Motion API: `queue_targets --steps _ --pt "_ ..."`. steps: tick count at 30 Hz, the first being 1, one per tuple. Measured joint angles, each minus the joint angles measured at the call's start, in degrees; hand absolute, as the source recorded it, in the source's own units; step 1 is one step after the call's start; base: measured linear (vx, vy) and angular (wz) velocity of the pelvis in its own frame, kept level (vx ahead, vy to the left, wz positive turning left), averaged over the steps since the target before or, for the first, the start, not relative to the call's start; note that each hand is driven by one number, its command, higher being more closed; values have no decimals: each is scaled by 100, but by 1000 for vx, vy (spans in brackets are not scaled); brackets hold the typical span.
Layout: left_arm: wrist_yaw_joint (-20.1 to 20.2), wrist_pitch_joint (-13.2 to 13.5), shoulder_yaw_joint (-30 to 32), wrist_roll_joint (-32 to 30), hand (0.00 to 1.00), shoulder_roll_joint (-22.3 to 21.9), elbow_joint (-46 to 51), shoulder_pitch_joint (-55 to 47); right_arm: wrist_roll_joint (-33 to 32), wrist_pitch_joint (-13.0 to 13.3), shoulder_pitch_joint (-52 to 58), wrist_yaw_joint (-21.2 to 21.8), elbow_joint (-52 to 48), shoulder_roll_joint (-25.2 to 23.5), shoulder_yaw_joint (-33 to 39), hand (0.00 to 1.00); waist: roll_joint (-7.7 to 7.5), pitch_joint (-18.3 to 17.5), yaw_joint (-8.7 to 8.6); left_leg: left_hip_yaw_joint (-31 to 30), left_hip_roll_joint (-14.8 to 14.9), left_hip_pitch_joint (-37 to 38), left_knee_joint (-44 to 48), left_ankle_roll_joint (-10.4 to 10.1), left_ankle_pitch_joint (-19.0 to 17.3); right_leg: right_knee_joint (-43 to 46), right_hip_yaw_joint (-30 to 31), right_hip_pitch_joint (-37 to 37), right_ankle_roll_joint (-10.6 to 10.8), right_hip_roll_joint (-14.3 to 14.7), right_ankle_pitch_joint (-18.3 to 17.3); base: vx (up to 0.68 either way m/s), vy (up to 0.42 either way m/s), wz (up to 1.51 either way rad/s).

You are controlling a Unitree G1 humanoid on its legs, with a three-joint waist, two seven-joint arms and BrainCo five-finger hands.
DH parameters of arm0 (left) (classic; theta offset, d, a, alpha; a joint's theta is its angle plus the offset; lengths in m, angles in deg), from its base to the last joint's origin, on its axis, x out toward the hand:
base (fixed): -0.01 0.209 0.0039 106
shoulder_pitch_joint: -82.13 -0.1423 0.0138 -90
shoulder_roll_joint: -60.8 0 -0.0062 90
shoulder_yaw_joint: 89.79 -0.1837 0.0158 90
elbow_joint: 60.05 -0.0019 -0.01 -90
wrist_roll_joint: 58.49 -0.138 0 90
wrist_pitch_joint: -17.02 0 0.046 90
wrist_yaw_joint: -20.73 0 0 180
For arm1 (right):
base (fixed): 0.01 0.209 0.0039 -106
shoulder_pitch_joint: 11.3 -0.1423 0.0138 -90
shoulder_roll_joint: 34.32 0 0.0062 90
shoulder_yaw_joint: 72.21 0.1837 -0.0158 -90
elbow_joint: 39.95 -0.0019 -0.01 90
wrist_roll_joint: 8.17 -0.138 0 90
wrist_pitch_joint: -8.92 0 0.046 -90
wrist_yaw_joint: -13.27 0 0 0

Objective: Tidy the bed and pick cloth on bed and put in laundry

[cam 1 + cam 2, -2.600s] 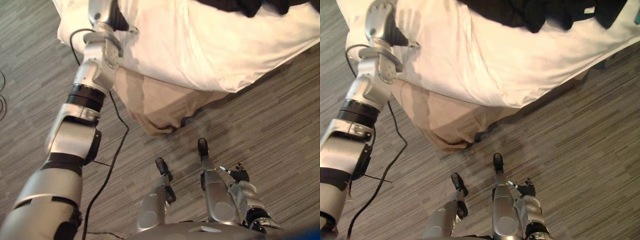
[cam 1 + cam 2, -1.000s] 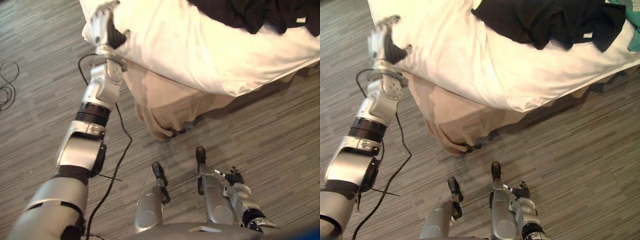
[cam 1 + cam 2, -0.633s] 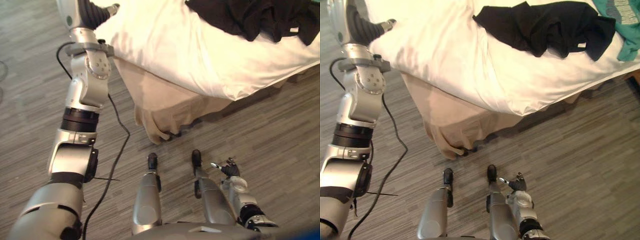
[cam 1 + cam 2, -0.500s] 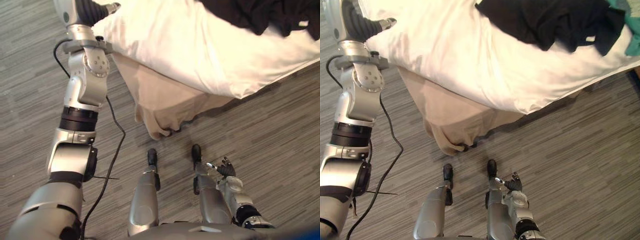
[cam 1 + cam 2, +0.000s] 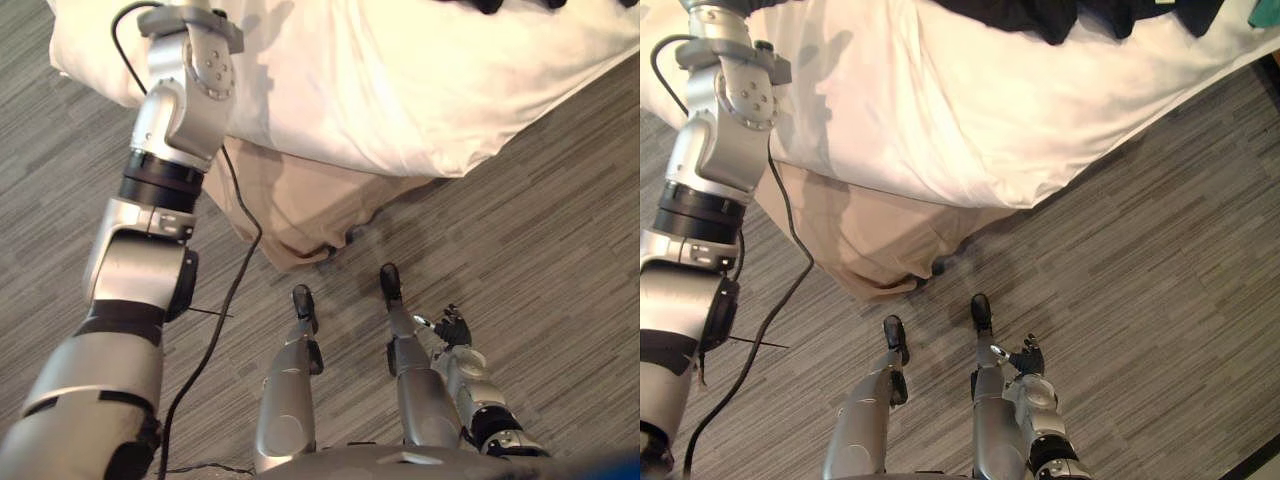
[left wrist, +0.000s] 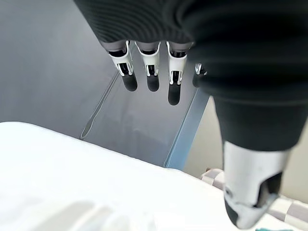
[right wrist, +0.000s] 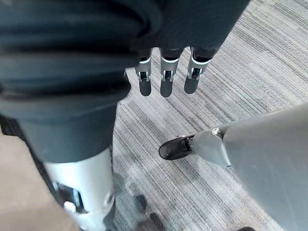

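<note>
The left hand [image 6: 153, 67] has reached farther over the bed's white duvet [image 5: 400, 80], fingers straight and slightly spread, holding nothing. The right hand [image 5: 1026, 358] hangs low with its fingers loosely open.

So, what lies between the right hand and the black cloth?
In the right eye view: grey floor, then the white duvet, between right hand and black cloth.

Floor: grey wood-grain planks [image 5: 560, 200], laid aslant in both eye views.
Furniture: bed [image 5: 970, 120]; its white cover [image 5: 400, 80] overhangs the edge, and a beige skirt [image 5: 300, 205] below reaches the floor.
Wall: grey [image 6: 43, 62], beyond the bed, with a pale frame [image 6: 186, 130] against it.
Light: bright on the cover; shadow under the bed's edge.
</note>
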Motion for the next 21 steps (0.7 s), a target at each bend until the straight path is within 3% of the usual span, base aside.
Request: queue_targets --steps 6,7,13,21 --pt "331 6 60 76 0 8 -640 220 -375 0 -69 11 -56 0 99 0 -28 14 -43 -19 51 -392 -13 -27 146 1 -70 -358 35 25 35 -26 -32 8" --pt "425 23 166 220 100 -3 -827 224 -507 18 -73 13 -55 1 156 0 -29 15 -65 -42 60 -441 -2 -27 146 1 -91 -384 35 28 36 11 -6 7" --pt "918 217 1018 297 100 -19 -1603 202 -744 42 -268 35 4 15 350 0 -35 20 -117 -144 135 -605 -6 -19 180 2 -136 -516 258 92 257 1 12 4" --pt "1376 287 768 864 100 -17 -1995 324 -756 37 -486 206 189 71 354 0 -38 19 -239 -264 158 -222 -124 -8 256 -2 -153 -137 292 126 424 -13 13 4"
